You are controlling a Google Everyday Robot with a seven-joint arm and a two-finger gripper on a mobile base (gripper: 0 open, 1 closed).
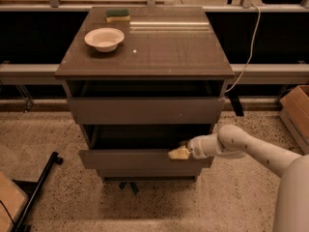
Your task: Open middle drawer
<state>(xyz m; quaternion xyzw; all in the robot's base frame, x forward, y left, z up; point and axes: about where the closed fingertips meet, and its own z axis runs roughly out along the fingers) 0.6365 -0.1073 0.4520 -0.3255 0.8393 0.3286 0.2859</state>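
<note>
Shadow hides the inside of the middle drawer (130, 159), where the gripper (178, 153) sits at its top edge.

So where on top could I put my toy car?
The cabinet top is bare on its right half, from the bowl and sponge across to the right edge. The back-left corner is crowded. The gripper is at the middle drawer front, so avoid that.

Speckled floor (38, 134), cardboard box (296, 111) right, dim light.
</note>
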